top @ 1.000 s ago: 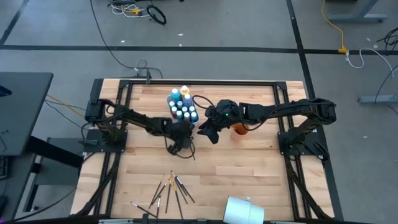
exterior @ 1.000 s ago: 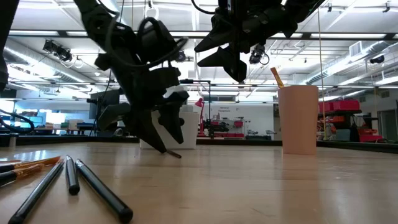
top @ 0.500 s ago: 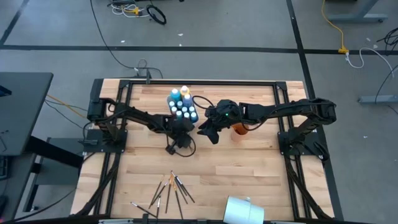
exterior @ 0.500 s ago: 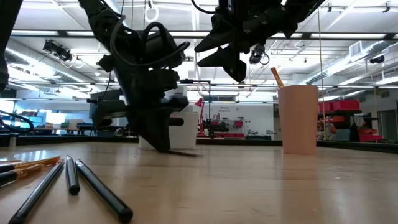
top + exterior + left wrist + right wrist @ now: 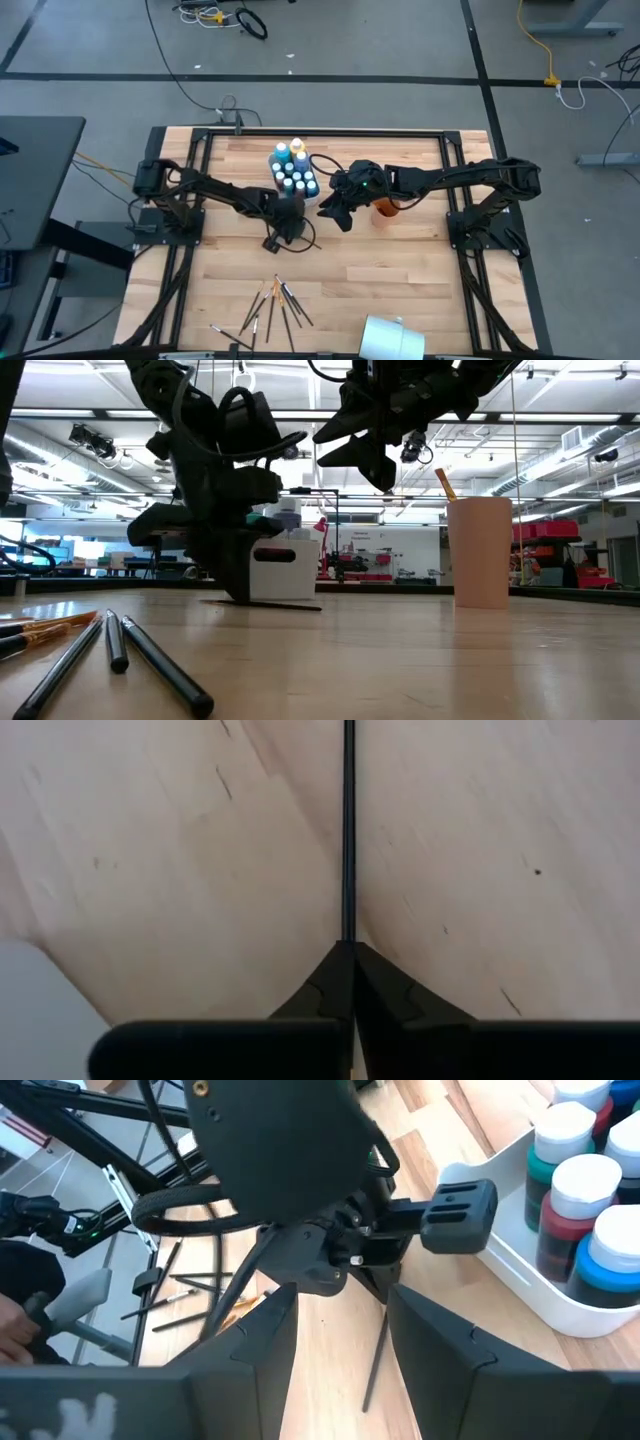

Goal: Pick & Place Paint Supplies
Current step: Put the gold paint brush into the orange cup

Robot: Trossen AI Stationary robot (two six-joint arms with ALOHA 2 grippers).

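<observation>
A: What is changing?
B: The left pincer (image 5: 351, 955) is pinching shut on a brush (image 5: 348, 830) lying on the desk (image 5: 400, 260), beside the bottles (image 5: 295, 172).
A: Meaning?
B: Lifting probably comes next; right pincer (image 5: 335, 1330) is hovering open nearby.

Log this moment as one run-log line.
left gripper: shut on brush, at table | right gripper: open, hovering beside cup | bottles: in tray

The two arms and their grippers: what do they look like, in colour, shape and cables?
Both arms are black, slim and jointed. The left gripper has two dark fingers that taper to a point. Black cables loop over the left arm's wrist. The right gripper has broad, flat, dark fingers, and a green light glows near its wrist.
</observation>
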